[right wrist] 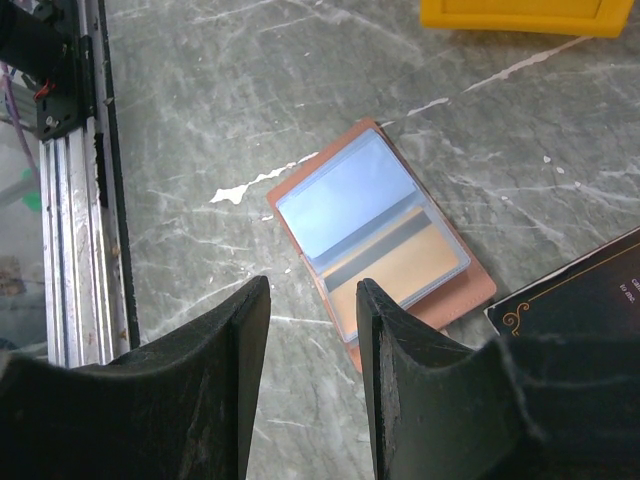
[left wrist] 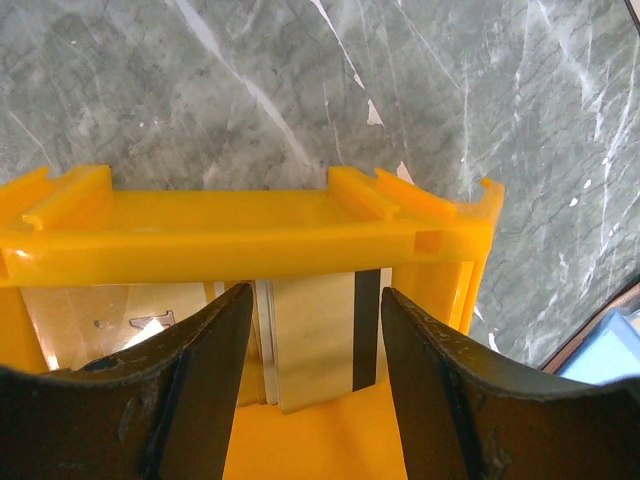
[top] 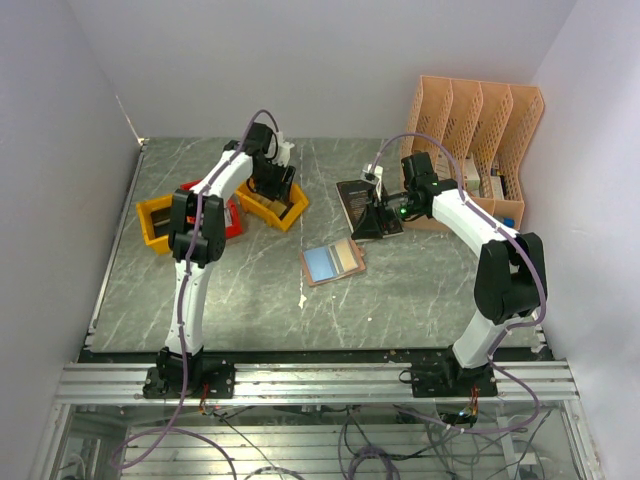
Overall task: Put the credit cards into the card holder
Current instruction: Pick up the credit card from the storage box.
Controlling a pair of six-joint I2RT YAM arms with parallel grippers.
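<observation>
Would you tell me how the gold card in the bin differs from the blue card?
Colour: the gold card has a dark stripe; the blue card is plain. Place: the gold card sits in the yellow bin; the blue card lies in the card holder. Both are thin rectangles.

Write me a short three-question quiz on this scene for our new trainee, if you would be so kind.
1. Short answer: which container lies under the left gripper?
2. True or false: the card holder lies open on the table with a light blue card in it.
3. Multiple choice: the right gripper holds A) the light blue card, B) the card holder, C) nothing.

Key: 1) a yellow bin, with a card lying inside it; 2) true; 3) C, its jaws stand open above the table.
</observation>
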